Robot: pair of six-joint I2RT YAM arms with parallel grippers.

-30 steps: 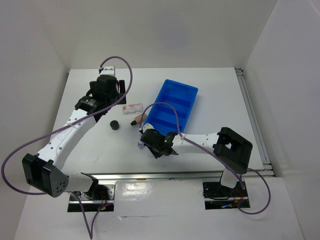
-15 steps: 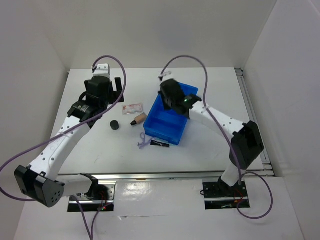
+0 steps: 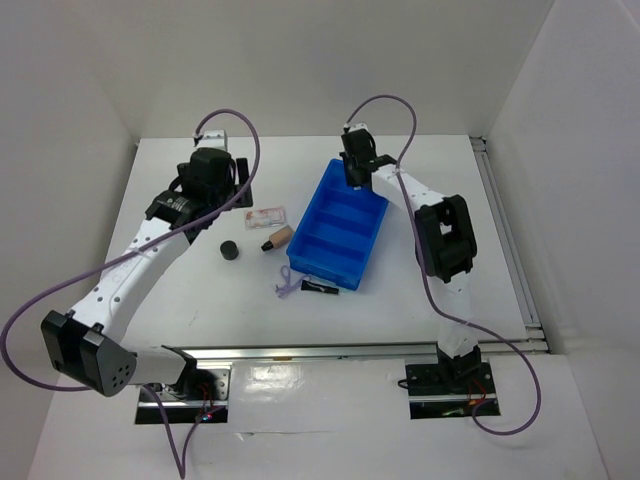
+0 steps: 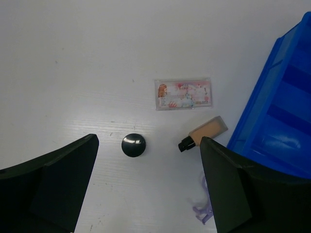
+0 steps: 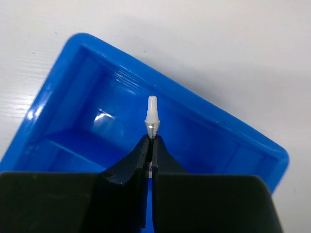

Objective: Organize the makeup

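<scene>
Mostly white table (image 3: 380,310), walls (image 3: 300,70); right gripper (image 5: 150,141) pinching stick (image 5: 152,116), maybe pencil; left gripper (image 4: 148,141) spread.

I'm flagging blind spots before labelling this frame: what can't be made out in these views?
Held stick: right wrist view shows only its white tip and silver collar; the shut right gripper hides the rest.
Purple loop: left wrist view, cut off by the bottom edge and the left gripper.
Dark stick by the tray: top view, too small to identify.
Tray: left wrist view, cut by the right edge.
</scene>
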